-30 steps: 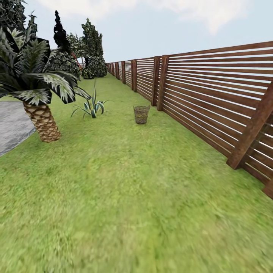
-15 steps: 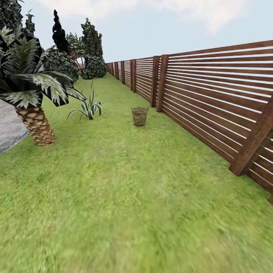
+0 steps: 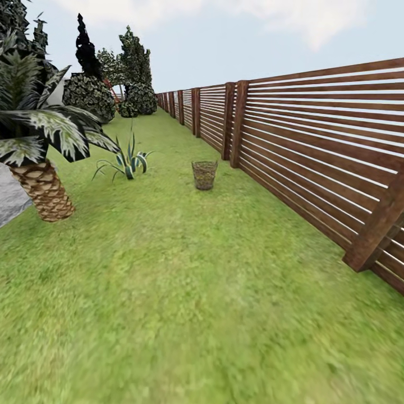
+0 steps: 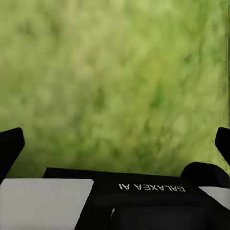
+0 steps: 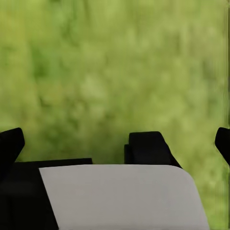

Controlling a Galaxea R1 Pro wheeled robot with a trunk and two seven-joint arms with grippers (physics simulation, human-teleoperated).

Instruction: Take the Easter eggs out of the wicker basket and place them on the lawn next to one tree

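The wicker basket [image 3: 204,174] stands upright on the lawn [image 3: 185,292], near the slatted wooden fence [image 3: 314,163], with a spiky plant [image 3: 126,161] and a palm [image 3: 39,146] farther across the grass. Both wrist views look down on blurred grass: left gripper [image 4: 115,143] and right gripper [image 5: 115,143] are spread wide, holding nothing.

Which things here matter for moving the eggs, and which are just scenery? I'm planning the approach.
For the job:
wicker basket, standing upright on the grass, apart from the fence
lawn
palm

Just scenery:
slat fence
spiky plant
paved path
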